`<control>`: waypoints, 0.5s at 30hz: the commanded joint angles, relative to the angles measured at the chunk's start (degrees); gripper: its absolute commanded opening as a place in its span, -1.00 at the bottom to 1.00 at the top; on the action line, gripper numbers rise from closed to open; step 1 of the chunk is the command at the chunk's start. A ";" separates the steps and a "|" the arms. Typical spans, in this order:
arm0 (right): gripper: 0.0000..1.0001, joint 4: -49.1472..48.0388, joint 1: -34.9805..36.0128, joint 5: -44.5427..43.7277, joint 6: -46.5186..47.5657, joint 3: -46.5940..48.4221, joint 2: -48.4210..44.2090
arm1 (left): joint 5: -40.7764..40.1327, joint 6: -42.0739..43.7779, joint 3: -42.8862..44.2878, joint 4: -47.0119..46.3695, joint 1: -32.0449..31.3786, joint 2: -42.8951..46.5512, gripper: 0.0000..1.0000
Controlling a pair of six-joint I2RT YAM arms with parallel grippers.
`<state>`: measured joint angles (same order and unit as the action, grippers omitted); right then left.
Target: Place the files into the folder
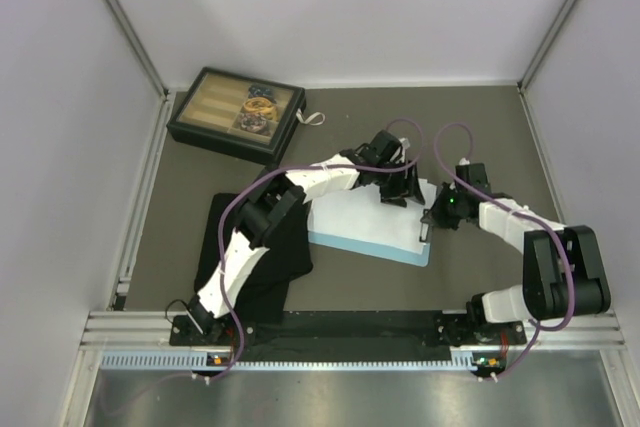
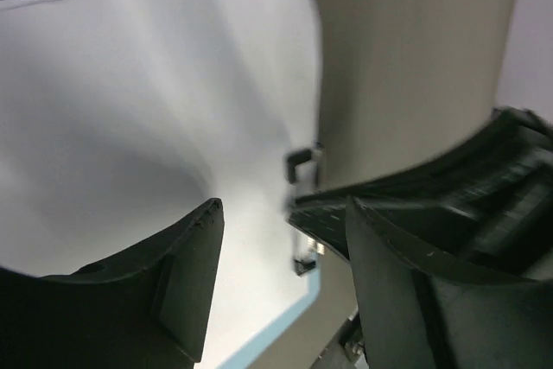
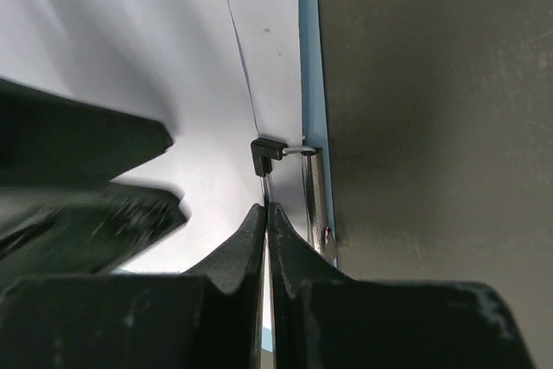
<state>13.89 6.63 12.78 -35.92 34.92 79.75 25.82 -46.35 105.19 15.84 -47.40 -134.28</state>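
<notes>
The light-blue folder [image 1: 412, 253] lies flat mid-table with the white files [image 1: 362, 219] on it. In the right wrist view one sheet [image 3: 130, 49] overlaps another [image 3: 275, 41], and the folder's blue edge [image 3: 308, 58] runs beside them. My right gripper [image 1: 428, 224] is shut on the thin lever of the silver clip [image 3: 314, 196] at the folder's right short edge, jaws [image 3: 267, 210] pressed together on it. My left gripper [image 1: 401, 190] hovers open and empty over the paper [image 2: 130, 127] near the clip, with the gap between its fingers [image 2: 283, 213] wide.
A black cloth [image 1: 250, 259] lies left of the folder under the left arm. A dark compartment box [image 1: 237, 112] stands at the back left. White walls enclose the grey table [image 1: 480, 127] on three sides. A metal rail [image 1: 340, 332] runs along the near edge.
</notes>
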 commanded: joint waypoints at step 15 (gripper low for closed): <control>-1.00 -35.72 -4.44 19.21 -1.43 -15.12 -1.97 | -3.06 -4.54 -13.25 -5.11 1.87 0.68 0.14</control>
<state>-4.14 2.42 23.49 -35.92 25.15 77.69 26.98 -52.36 95.44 5.50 -45.23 -132.53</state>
